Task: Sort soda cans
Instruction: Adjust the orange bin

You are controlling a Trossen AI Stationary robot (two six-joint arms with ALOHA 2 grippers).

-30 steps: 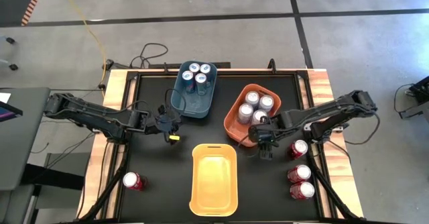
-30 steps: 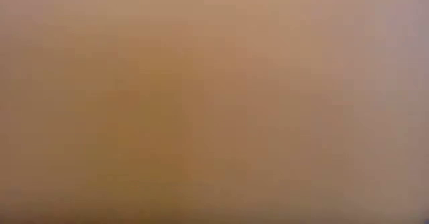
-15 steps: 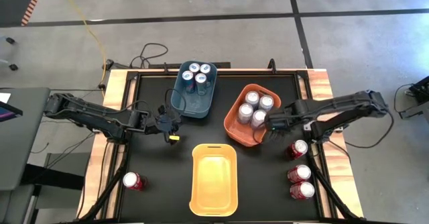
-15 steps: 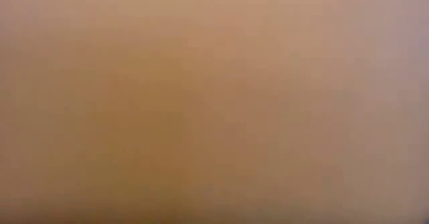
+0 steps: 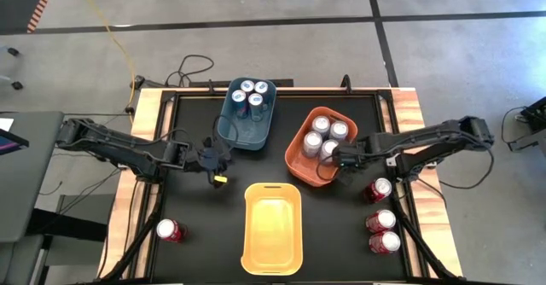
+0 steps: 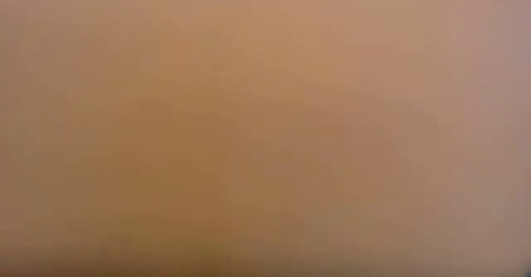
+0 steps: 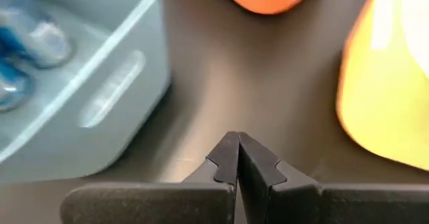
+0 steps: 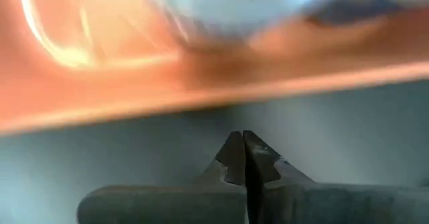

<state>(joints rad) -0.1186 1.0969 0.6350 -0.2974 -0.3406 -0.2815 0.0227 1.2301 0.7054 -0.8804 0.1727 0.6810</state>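
Observation:
Several blue soda cans [image 5: 256, 100] stand in the blue bin [image 5: 236, 130]. Several silver-grey cans [image 5: 322, 125] stand in the orange bin [image 5: 300, 164]. The yellow bin [image 5: 273, 227] holds nothing. Red cans stand on the table: one near left [image 5: 169, 229] and three at the right [image 5: 379, 189], [image 5: 380, 220], [image 5: 385, 241]. My left gripper [image 5: 218, 176] [image 7: 237, 138] is shut and empty, between the blue and yellow bins. My right gripper [image 5: 331, 161] [image 8: 242, 137] is shut and empty at the orange bin's near right side [image 8: 201, 96], a small gap short of its rim.
The three bins fill the table's middle. The black table top has bare room between the bins and at the near left and near right of the yellow bin. The low view shows only an orange-brown blur. Cables lie on the floor beyond the far edge [image 5: 192, 63].
My right gripper has gone from beside the yellow bin's far right corner toward the table's far edge, up to the orange bin's near right side, and has turned from pointing at the near edge to pointing left at the bin. The cans have stayed put.

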